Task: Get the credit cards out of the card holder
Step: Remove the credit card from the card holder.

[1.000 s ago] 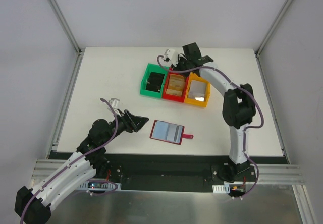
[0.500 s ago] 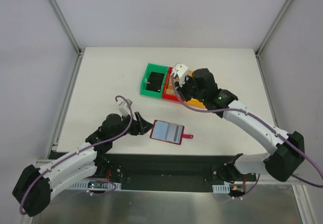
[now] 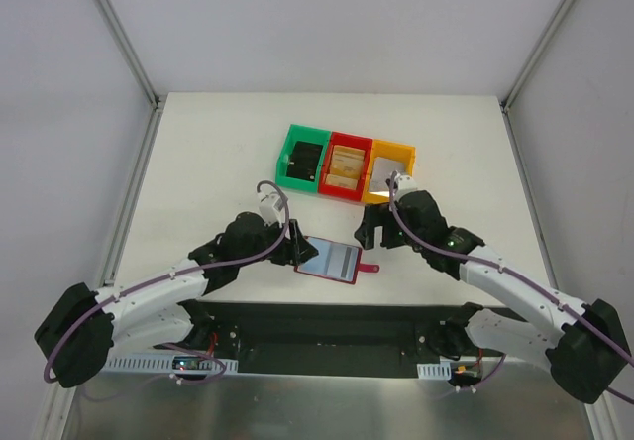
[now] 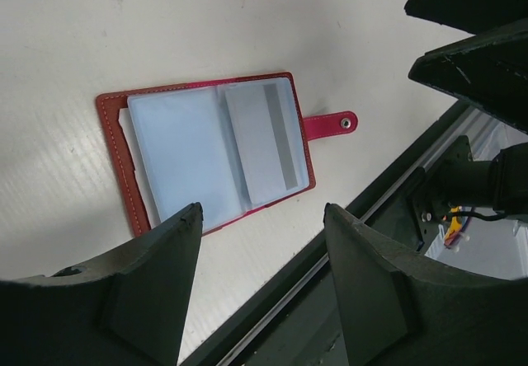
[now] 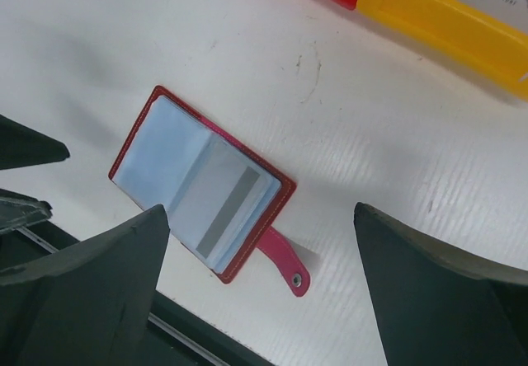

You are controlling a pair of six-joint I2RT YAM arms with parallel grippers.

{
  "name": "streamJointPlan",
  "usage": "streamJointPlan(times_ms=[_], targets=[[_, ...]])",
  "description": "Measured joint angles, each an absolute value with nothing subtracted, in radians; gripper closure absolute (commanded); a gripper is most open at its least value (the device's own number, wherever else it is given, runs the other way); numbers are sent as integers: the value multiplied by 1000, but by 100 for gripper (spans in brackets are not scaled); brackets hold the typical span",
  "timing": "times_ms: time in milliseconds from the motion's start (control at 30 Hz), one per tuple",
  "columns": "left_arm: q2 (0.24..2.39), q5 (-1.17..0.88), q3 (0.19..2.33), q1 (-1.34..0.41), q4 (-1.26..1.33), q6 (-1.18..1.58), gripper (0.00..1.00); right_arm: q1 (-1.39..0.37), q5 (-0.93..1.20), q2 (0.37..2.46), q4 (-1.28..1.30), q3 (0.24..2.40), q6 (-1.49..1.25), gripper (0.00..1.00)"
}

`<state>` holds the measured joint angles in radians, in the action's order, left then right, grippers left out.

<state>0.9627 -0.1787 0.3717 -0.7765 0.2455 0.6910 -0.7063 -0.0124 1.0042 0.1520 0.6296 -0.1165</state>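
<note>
The card holder (image 3: pixel 327 260) lies open and flat near the table's front edge, dark red with two grey-blue sleeves and a strap tab (image 3: pixel 369 268) pointing right. A pale card with a grey stripe (image 4: pixel 268 139) sits in the right-hand sleeve, and it also shows in the right wrist view as the striped card (image 5: pixel 223 205). My left gripper (image 3: pixel 295 246) is at the holder's left edge, open, with nothing between its fingers. My right gripper (image 3: pixel 374 232) hovers just above and right of the card holder (image 5: pixel 198 180), open wide and empty.
At the back of the table stand three bins in a row. The green bin (image 3: pixel 302 161) holds something black, the red bin (image 3: pixel 344 167) holds tan cards, and the yellow bin (image 3: pixel 388 174) holds something white. The table's front edge and a dark rail (image 4: pixel 346 242) run just below the holder.
My right arm swung from above the bins down to the holder's right side and its jaws opened wide. My left arm slid right up to the holder's left edge.
</note>
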Motion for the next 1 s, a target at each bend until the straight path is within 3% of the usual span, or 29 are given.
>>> streamJointPlan(times_ms=[100, 233, 567, 800, 1000], targets=[[1009, -184, 398, -793, 246, 688, 41, -706, -5, 1016, 159, 625, -216, 3], [1053, -204, 422, -799, 247, 687, 41, -699, 49, 1014, 62, 531, -307, 13], [1083, -210, 428, -800, 253, 688, 43, -678, 77, 994, 102, 471, -384, 35], [1118, -224, 427, -823, 293, 694, 45, -664, 147, 977, 81, 352, -461, 37], [1156, -227, 427, -836, 323, 696, 46, -664, 173, 970, 39, 313, -506, 49]])
